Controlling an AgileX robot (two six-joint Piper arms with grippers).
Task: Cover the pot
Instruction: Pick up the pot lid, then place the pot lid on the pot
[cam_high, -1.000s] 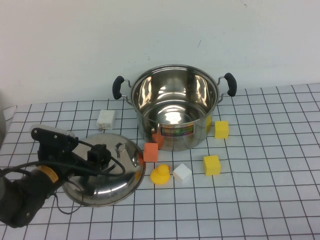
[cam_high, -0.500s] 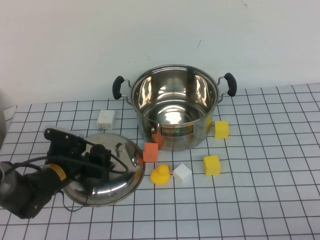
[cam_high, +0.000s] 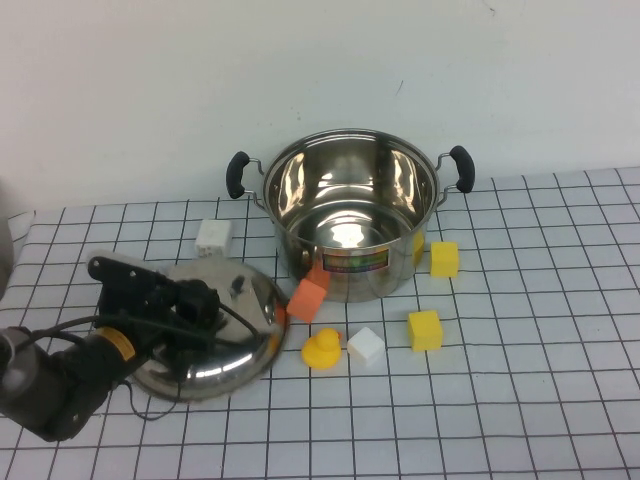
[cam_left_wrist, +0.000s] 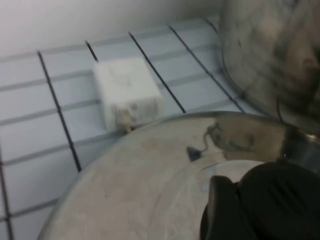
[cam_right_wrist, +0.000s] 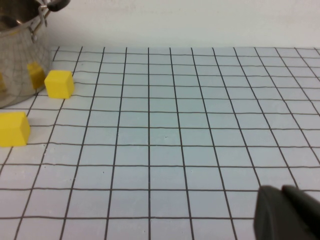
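Stainless-steel pot (cam_high: 350, 212) standing open and upright toward the back edge of the bench, about mid-width, black handles out to either side, colourful label facing the front. Probably heavy and rigid, polished walls likely slippery; no need to move it, though, since covering calls only for the lid. Domed steel lid (cam_high: 215, 330) toward the front-left corner, looking tipped up, its right rim against a tilted orange block (cam_high: 308, 298). Best hold judged to be the black knob (cam_left_wrist: 272, 200), the one part on that slick dome offering grip; a stiff piece likely to clang or skid if dropped, so a level carry and centred lowering onto the rim advisable. Left gripper (cam_high: 190, 305) over the lid's crown at the knob, fingers apparently pinching it, though not plainly shown. White adapter (cam_high: 212, 237) just behind the lid, toward the back-left. Yellow duck (cam_high: 320, 350) and white cube (cam_high: 365, 345) in front of the pot, with yellow blocks (cam_high: 424, 330) to its front-right. Right gripper (cam_right_wrist: 287, 212) absent from the high view, well above bare grid near the right side of the bench; it is shut on nothing.
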